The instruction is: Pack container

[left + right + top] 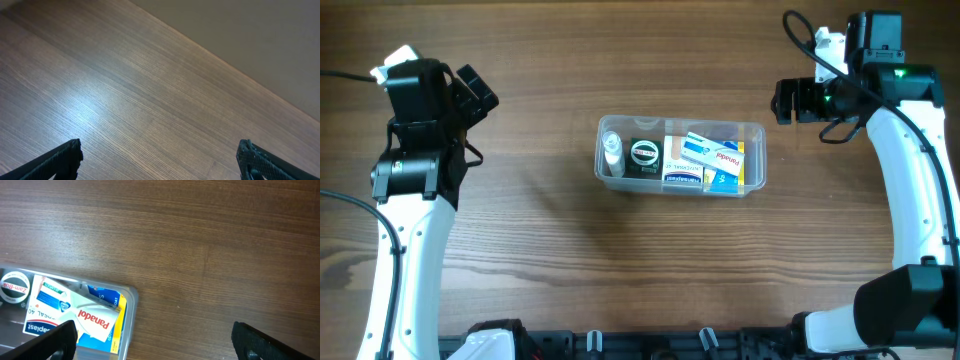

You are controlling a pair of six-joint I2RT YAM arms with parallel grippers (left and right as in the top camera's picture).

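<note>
The clear plastic container (pixel 756 158) sits at the table's middle. It holds a small clear spray bottle (pixel 611 153), a round black-and-white tin (pixel 644 155) and several small boxes, one marked Panadol (pixel 718 155). The right wrist view shows the container's corner (pixel 131 311) with the Panadol box (pixel 92 317) and the tin (pixel 12 286). My left gripper (pixel 478 88) is open and empty at the far left, over bare wood (pixel 159 157). My right gripper (pixel 785 101) is open and empty, up and right of the container; its fingers (pixel 155 340) hang high over bare wood.
The wooden table (pixel 540 250) surrounds the container. The table's far edge (pixel 225 65) shows in the left wrist view, with a plain beige surface beyond it.
</note>
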